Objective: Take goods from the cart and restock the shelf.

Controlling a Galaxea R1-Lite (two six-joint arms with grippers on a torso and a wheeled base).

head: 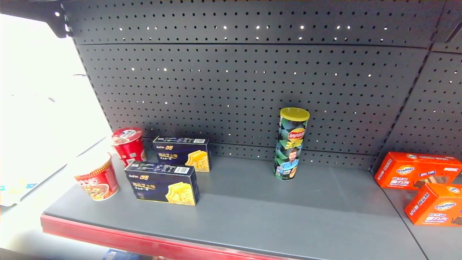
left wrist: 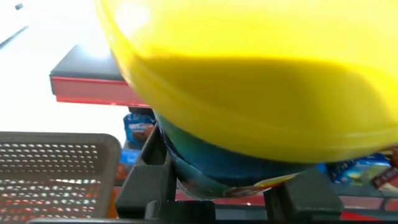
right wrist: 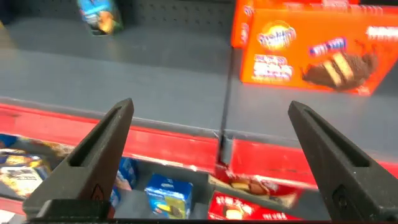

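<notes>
Head view takes in the shelf (head: 252, 213), a dark grey deck with a red front lip and a perforated back panel (head: 234, 90). It is partly stocked. Two orange boxes (head: 417, 169) lie on the next bay to the right. At the left end, two dark blue boxes (head: 163, 183) and two noodle cups (head: 96, 177) stand in front-and-back pairs. One upright chip can (head: 291, 144) stands alone near the back. Wide bare deck lies around that can, so I judge the restocking well short of finished.

The next item is already in hand. In the left wrist view the left gripper (left wrist: 224, 193) has its black fingers closed on either side of a held can (left wrist: 249, 81) with a yellow lid and a teal body, like the one on the shelf. It is off the shelf, out beyond the red lip, with the grey mesh cart basket (left wrist: 56, 168) close by. Setting it beside its twin looks like what remains for this piece.

The right gripper (right wrist: 217, 155) hangs empty before the red lip, jaws spread wide, with packets (right wrist: 165, 196) on a lower level beneath. Left of the shelving the room is washed out in bright white.
</notes>
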